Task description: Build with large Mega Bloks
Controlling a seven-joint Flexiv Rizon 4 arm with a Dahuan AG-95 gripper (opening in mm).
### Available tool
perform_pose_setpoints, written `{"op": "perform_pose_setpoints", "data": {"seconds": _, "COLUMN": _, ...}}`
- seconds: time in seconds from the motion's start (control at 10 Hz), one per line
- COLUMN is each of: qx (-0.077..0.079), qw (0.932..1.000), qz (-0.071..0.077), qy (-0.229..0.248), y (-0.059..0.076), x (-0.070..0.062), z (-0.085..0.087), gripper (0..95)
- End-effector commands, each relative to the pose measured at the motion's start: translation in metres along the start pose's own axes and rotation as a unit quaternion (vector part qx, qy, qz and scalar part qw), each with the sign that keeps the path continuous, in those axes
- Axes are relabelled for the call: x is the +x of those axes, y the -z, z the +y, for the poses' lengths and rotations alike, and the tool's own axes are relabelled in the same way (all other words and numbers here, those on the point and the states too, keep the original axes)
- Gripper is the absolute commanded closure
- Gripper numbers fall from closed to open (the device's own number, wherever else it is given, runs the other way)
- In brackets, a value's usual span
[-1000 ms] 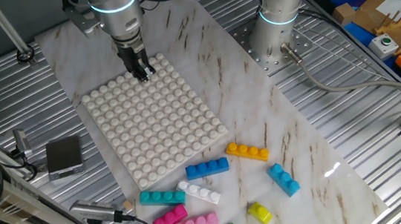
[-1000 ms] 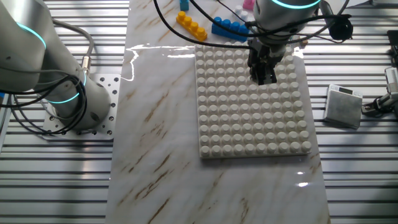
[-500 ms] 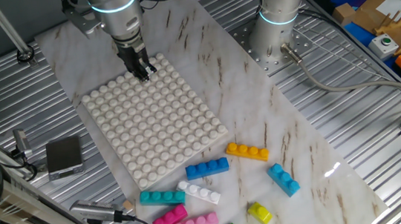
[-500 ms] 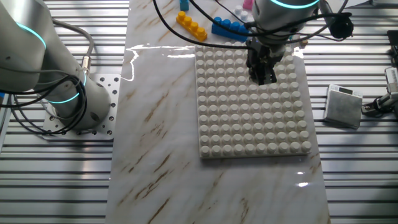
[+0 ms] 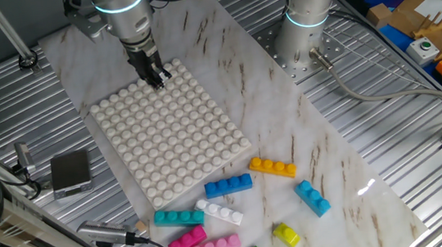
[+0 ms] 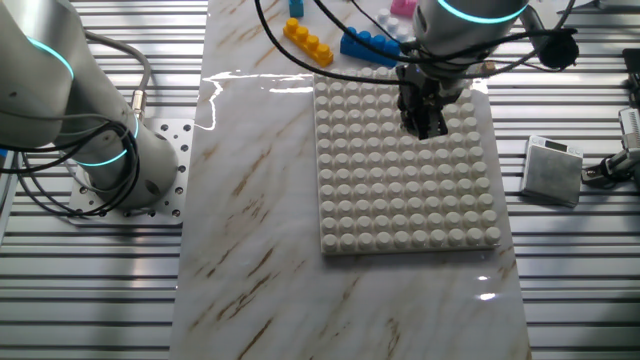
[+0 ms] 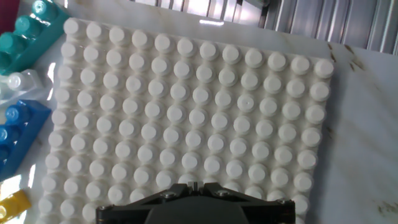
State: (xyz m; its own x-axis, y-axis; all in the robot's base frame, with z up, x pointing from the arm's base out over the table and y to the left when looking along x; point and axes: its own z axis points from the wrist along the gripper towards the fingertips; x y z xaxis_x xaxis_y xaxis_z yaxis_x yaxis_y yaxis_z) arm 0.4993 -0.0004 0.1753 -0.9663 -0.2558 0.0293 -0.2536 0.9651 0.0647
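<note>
While the gripper, fingers clenched together on nothing, hovers over the white baseplate, descending blindly risks jamming its fingertips against the studs.

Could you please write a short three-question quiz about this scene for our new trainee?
1. True or false: a brick already sits on the white baseplate.
2. Which brick lies nearest the baseplate's edge in the one fixed view? A) the orange brick B) the dark blue brick C) the light blue brick
3. Fill in: the gripper hangs over the baseplate's ____, away from the loose bricks.

Key: 1 false; 2 B; 3 middle.
</note>
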Motion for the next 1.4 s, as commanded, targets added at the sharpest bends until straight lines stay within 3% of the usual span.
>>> {"op": "perform_pose_setpoints", "data": {"seconds": 0.1, "qx": -0.011, "qw": 0.9998, "qz": 0.004, "qy": 0.017, "y": 0.0, "x": -0.005, "z": -0.007, "gripper": 95.0}}
{"op": "perform_pose_setpoints", "data": {"seconds": 0.7, "qx": -0.012, "qw": 0.9981, "qz": 0.012, "qy": 0.06, "y": -0.011, "x": -0.025, "z": -0.038, "gripper": 95.0}}
{"op": "perform_pose_setpoints", "data": {"seconds": 0.9, "qx": -0.013, "qw": 0.9969, "qz": 0.018, "qy": 0.076, "y": -0.016, "x": -0.024, "z": -0.043, "gripper": 95.0}}
{"op": "perform_pose_setpoints", "data": {"seconds": 1.4, "qx": -0.016, "qw": 0.9975, "qz": 0.017, "qy": 0.066, "y": -0.015, "x": -0.023, "z": -0.045, "gripper": 95.0}}
